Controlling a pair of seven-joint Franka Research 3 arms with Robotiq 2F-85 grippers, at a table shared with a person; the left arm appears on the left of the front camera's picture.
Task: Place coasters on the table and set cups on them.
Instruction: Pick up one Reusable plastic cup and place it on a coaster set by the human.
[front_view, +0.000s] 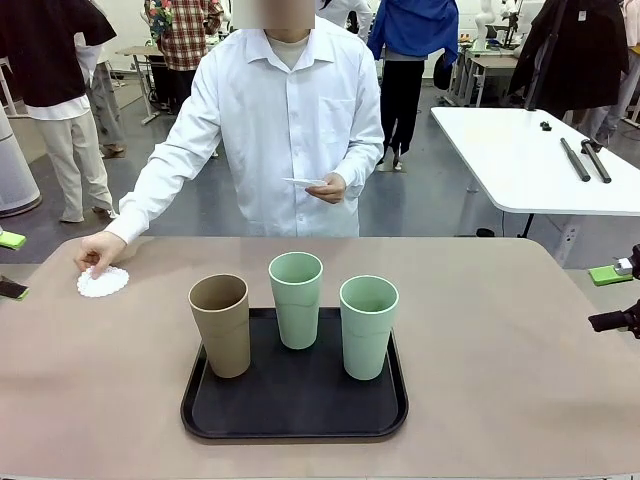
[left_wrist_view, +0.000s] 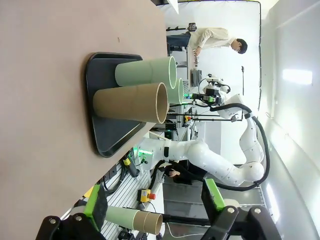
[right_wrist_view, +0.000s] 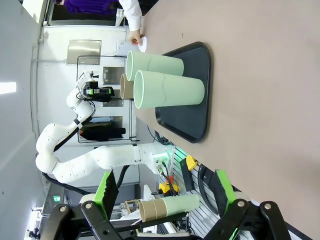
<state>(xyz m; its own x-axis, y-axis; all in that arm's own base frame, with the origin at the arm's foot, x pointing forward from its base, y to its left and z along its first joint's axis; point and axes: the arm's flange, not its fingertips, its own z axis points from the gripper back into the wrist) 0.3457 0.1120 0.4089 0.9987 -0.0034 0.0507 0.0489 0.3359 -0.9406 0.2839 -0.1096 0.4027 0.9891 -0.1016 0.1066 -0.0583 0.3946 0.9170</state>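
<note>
Front view: the plain beige-pink desk (front_view: 500, 330) carried a black rounded-rectangle tray (front_view: 300, 395) near my edge. Three tall tapered tumblers stood upright on the tray: a tan-brown cup (front_view: 222, 330) at the left, a pale mint green cup (front_view: 297, 300) in the middle and farther back, and a second mint green cup (front_view: 367, 330) at the right. None touched another.

One round white lacy paper coaster (front_view: 104, 283) lay flat on the desk, well left of the tray, toward the far edge. The person's hand (front_view: 98, 252) had its fingertips on the coaster's far rim. The other hand (front_view: 328, 188) held thin white pieces (front_view: 303, 183) at chest height; I could not tell what they were.

My left jaws stood wide, green pads (left_wrist_view: 95, 207) apart, with nothing between them. My right jaws stood equally wide and empty, pads (right_wrist_view: 107, 192) apart. Both were well apart from the tray.
</note>
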